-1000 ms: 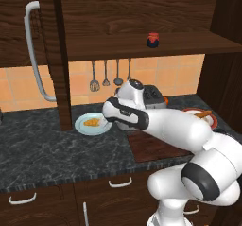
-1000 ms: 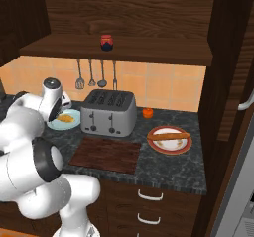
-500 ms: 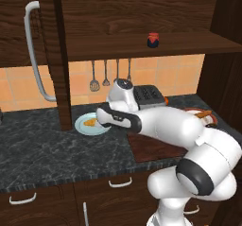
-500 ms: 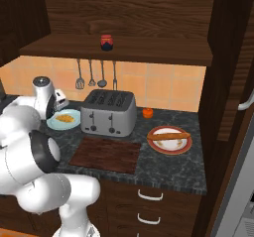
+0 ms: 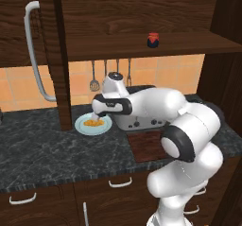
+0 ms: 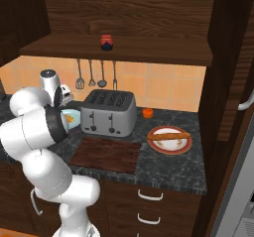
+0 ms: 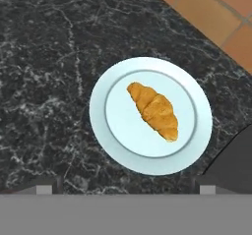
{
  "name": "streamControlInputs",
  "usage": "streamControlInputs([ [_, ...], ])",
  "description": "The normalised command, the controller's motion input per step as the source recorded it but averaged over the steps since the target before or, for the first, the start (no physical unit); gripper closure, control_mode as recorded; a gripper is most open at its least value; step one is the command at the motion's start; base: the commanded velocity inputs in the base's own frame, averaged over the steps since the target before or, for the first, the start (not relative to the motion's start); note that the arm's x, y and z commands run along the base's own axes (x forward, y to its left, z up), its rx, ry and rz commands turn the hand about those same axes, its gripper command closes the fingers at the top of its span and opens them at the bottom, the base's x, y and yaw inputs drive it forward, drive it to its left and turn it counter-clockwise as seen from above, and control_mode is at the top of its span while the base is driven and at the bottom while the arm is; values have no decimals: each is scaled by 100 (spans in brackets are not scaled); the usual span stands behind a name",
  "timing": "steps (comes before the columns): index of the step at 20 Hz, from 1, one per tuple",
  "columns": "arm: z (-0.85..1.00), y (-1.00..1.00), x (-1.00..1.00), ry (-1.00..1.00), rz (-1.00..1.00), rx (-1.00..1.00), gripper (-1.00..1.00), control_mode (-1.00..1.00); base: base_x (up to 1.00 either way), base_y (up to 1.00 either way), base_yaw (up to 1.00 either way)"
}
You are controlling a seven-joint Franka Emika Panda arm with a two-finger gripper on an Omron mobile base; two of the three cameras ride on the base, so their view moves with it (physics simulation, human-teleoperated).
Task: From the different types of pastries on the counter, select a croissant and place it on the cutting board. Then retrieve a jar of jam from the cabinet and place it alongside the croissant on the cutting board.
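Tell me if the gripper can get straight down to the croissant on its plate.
Probably yes. The gripper hangs open right above the croissant, which lies alone in the middle of the pale plate, with nothing in between.

An orange-tan tiled backsplash wall [image 6: 163, 87] runs behind the worktop, with four silver utensils [image 6: 91, 75] hanging against it. Dark brown wooden base drawers [image 5: 52, 196] with small curved silver pulls [image 5: 120, 182] sit below. A tall dark wood side panel [image 6: 225, 67] stands at the right. Lighting is even and soft.
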Motion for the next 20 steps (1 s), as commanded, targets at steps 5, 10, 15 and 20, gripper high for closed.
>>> streamControlInputs([
  [5,-1,5,12,0,0,-4,-100,-100,0,0,0],
  [10,-23,0,17,-7,0,0,-100,-100,0,0,0],
  [15,-25,1,43,-19,3,0,-100,-100,0,0,0],
  [20,0,2,13,-1,0,0,-100,-100,0,0,0],
])
